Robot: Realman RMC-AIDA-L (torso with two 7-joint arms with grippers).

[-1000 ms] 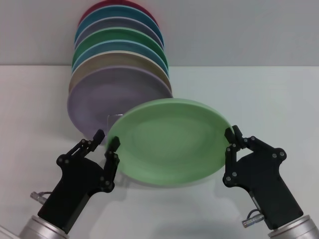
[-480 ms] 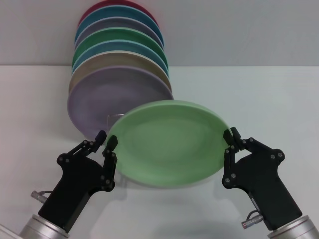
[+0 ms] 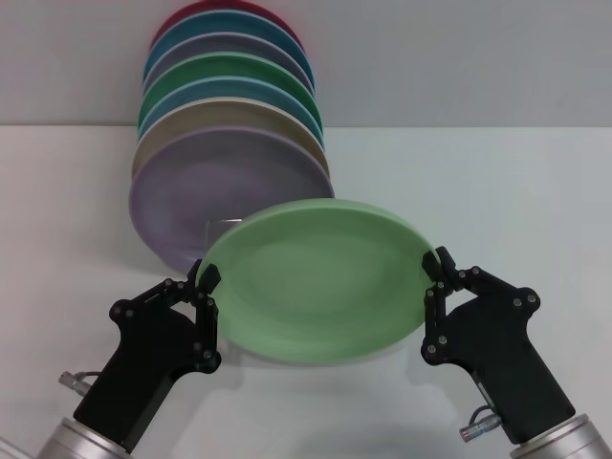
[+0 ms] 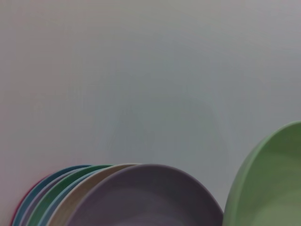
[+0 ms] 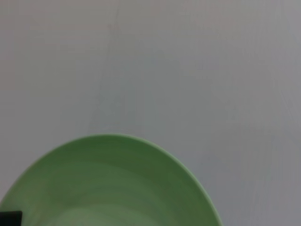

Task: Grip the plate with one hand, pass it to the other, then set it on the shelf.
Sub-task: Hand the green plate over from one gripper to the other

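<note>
Grippers flanked the plate [image 3: 320, 280] in the head view: we saw the right gripper [image 3: 435, 273] clamped on its right rim and the left gripper [image 3: 203, 284] closed onto its left rim, holding it tilted above the desk [image 3: 497, 182], before the racked plates [image 3: 229, 182]. In the left wrist view we saw the plate's rim [image 4: 268, 183] beside the lilac plate [image 4: 146, 197]. In the right wrist view the plate [image 5: 108, 183] filled the lower part.

Head view: high, looking forward and down over desk [image 3: 535, 182]. Wrist views: close, facing the wall. All three share the plate [image 3: 320, 279] [image 4: 268, 183] [image 5: 108, 183].
</note>
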